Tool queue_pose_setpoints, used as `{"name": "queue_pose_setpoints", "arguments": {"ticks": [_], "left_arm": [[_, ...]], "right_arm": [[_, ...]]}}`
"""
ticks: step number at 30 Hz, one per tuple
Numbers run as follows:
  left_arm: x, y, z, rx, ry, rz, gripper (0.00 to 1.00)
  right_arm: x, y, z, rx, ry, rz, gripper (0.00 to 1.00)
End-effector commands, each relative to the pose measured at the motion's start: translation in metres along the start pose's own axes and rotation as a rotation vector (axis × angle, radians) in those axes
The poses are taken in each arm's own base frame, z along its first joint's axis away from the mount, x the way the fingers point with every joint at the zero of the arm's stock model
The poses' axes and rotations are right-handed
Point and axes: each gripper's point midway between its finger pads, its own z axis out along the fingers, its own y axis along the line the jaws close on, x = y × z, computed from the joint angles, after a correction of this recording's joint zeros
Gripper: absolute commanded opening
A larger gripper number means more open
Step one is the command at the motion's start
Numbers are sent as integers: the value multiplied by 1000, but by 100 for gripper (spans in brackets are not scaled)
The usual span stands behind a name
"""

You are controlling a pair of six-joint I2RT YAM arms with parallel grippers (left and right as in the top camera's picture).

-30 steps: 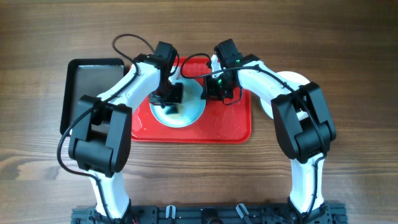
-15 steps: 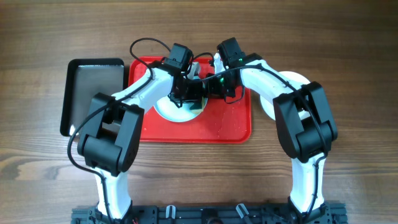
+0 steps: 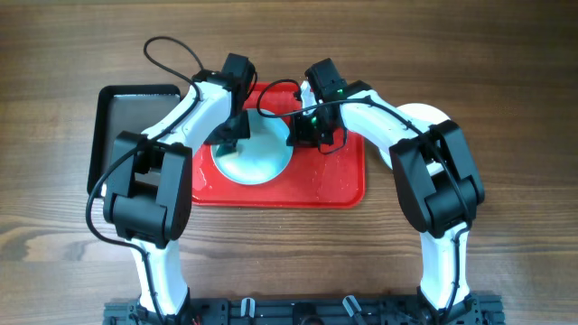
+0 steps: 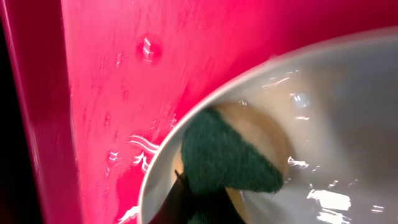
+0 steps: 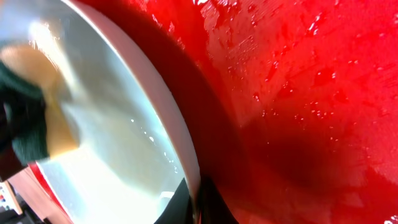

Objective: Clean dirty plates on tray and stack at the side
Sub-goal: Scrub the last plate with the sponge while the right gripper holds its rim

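Right pincer (image 5: 194, 208) clamps the plate (image 5: 112, 143) at its rim; left pincer (image 4: 194, 206) clamps a sponge (image 4: 227, 158) touching its inside.

No legible text, label, brand, number or sign was found in any view, neither on objects nor arms.

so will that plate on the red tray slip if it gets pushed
Probably slippery: the plate looks glossy and wet, and droplets bead on the tray. Likely rigid; the right gripper holds it by the rim alone.
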Motion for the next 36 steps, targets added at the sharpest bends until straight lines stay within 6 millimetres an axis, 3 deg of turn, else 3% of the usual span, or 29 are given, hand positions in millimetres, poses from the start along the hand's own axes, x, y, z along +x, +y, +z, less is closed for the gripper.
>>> {"name": "queue_pose_setpoints", "arguments": {"ticks": [1, 5, 8, 14, 17, 21, 22, 25, 28, 31, 32, 34, 36], "left_arm": [[45, -5, 14, 64, 219, 77, 4], [71, -56, -5, 418, 322, 278, 4], [68, -93, -24, 662, 306, 288, 4], [42, -111, -20, 676, 230, 125, 4], [21, -104, -5, 558, 135, 49, 4], [-14, -105, 0, 478, -44, 60, 4], [-26, -95, 4, 408, -104, 35, 4], [-46, -31, 15, 49, -222, -187, 4], [-26, 22, 13, -227, -212, -270, 4], [2, 40, 11, -316, -116, -285, 4], [10, 38, 12, -305, -72, -271, 4], [31, 16, 17, -179, 66, -168, 4], [54, -27, 16, 82, 215, 6, 4]], "right_arm": [[11, -18, 10, 27, 41, 37, 4], [10, -18, 10, 26, 41, 38, 4], [10, -15, 9, 0, 47, 40, 4], [9, -7, 9, -47, 49, 33, 4], [10, -5, 9, -57, 53, 33, 4], [10, -5, 9, -57, 52, 32, 5], [10, -5, 9, -57, 53, 32, 5], [10, -5, 9, -56, 53, 32, 4], [10, -5, 9, -56, 52, 32, 4], [10, -5, 9, -56, 52, 31, 4], [10, -5, 9, -56, 52, 32, 4], [10, -5, 9, -56, 52, 32, 4], [10, -5, 9, -56, 52, 32, 4]]}}
